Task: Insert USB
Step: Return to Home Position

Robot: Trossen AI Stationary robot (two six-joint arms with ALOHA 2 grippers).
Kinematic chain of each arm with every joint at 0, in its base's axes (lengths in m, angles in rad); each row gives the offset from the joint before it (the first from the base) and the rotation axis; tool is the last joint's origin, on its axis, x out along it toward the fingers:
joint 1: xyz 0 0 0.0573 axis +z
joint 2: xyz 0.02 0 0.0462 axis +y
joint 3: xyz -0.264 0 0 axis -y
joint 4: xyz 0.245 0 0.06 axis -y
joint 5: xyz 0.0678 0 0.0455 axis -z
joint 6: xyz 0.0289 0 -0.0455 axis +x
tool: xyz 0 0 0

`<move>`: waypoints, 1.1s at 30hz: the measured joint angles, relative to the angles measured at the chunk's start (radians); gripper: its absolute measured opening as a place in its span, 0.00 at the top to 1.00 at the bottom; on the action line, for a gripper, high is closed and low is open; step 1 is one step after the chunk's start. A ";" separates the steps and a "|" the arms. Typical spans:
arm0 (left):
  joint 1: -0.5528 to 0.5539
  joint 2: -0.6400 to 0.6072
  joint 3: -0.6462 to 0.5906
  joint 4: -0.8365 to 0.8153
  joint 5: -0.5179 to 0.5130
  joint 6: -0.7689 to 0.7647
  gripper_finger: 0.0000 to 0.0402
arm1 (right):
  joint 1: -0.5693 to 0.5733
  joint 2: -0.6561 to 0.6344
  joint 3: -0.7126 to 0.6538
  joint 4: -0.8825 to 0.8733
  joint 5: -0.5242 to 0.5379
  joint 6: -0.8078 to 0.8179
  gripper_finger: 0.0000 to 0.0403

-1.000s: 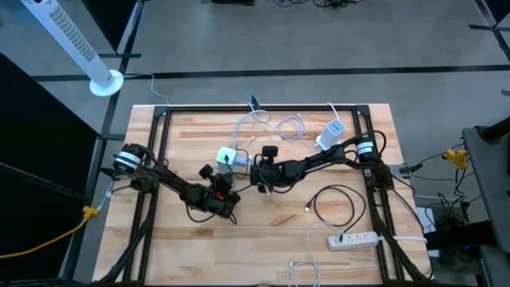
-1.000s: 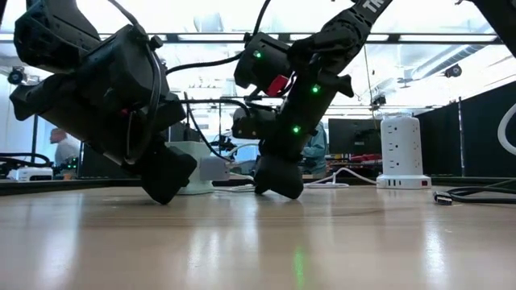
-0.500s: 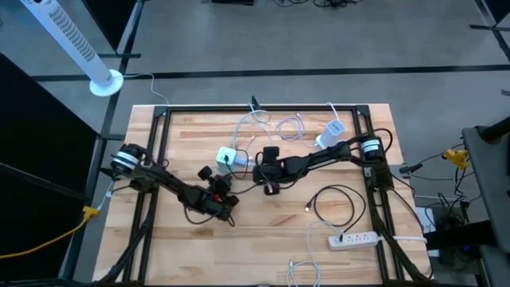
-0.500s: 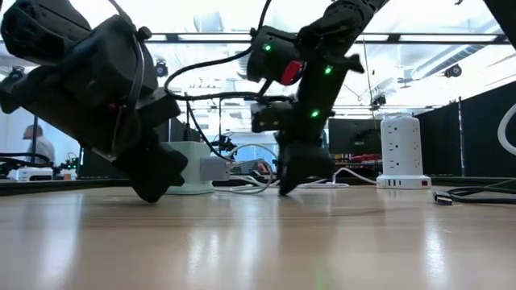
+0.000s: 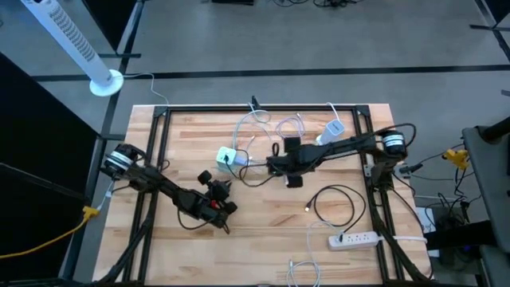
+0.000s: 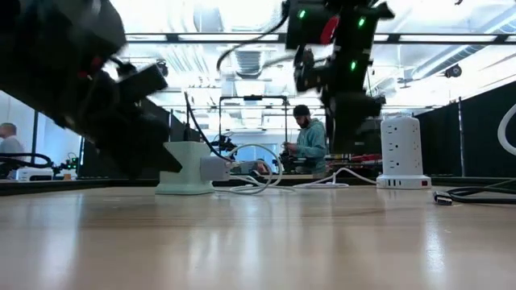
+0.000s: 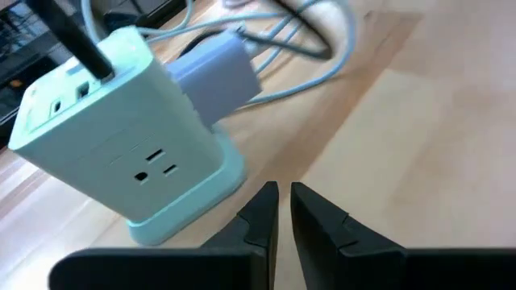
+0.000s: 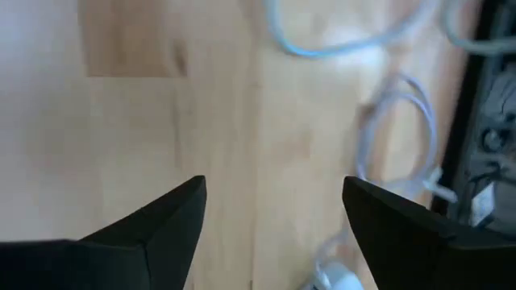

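A mint-green power cube [image 7: 121, 137] stands on the wooden table left of centre [image 5: 229, 157], and shows in the low view [image 6: 185, 167]. A grey USB plug [image 7: 218, 68] with a white cable sticks into its side. My left gripper [image 7: 278, 200] is shut with nothing between its fingers, a little short of the cube on its near side [image 5: 217, 183]. My right gripper [image 8: 272, 189] hangs open and empty above bare wood, right of the cube [image 5: 273, 166].
A white socket tower [image 5: 331, 132] stands at the far right, and loose white cables [image 5: 271, 123] lie at the far middle. A black cable loop [image 5: 335, 203] and a white power strip [image 5: 355, 237] lie near right. Black frame rails [image 5: 159, 159] run along the sides. A person [image 6: 308, 143] stands beyond the table.
My right gripper has opened, then risen well off the table and drawn back toward the right edge. My left gripper has pulled away from the cube toward the near left and lifted a little, staying shut. The cube and plug stay in place.
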 joint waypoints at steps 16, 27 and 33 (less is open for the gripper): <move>-0.174 -0.256 0.001 0.009 -0.001 0.072 0.94 | -0.017 -0.410 -0.054 -0.029 -0.215 0.068 0.38; -0.166 -0.420 0.001 0.088 -0.114 0.172 0.94 | 0.003 -0.849 -0.384 0.336 -0.221 0.009 0.48; -0.138 -0.478 0.001 0.125 -0.321 0.204 0.94 | 0.003 -1.035 -0.648 0.583 -0.328 0.027 0.50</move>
